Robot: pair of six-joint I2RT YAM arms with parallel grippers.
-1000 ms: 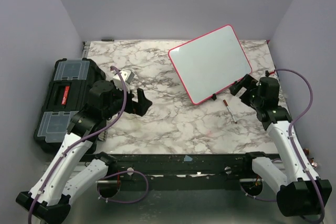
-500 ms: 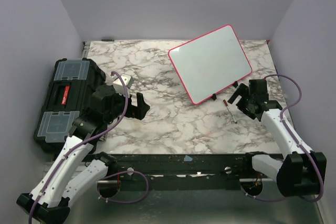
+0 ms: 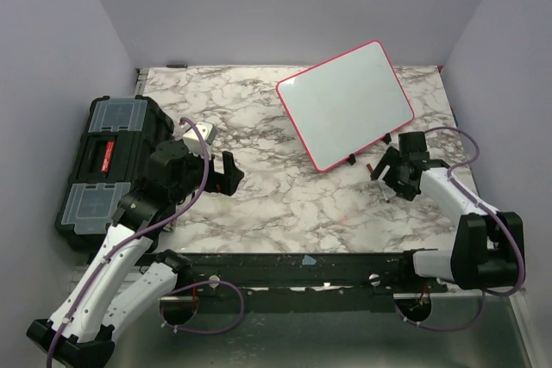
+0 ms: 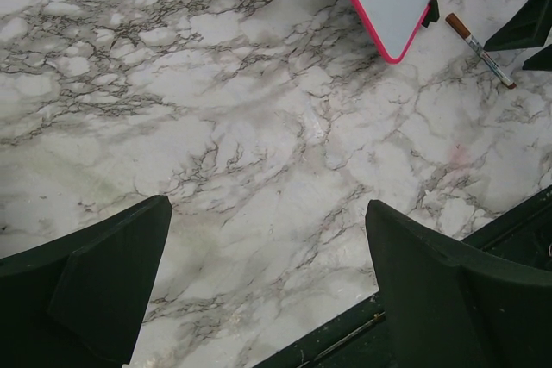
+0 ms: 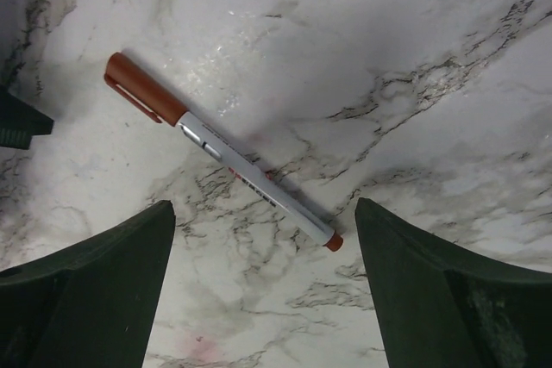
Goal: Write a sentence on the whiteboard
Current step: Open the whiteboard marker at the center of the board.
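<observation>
whiteboard (image 3: 345, 102) | long axis diagonal, near-left to far-right | marker (image 5: 220, 157) beside it

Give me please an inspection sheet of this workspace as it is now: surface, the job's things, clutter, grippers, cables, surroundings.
surface: marble-pattern table; no spill seen.
job's things: pink-rimmed whiteboard blank, set at an angle to the table edges; no sentence seen; capped marker lying flat near its closest corner, apart from it.
clutter: black toolbox at the left edge.
grippers: left gripper open over bare table; right gripper open above the marker, not holding it.
cables: purple cables along both arms; no snag seen.
surroundings: plain walls on three sides.
</observation>
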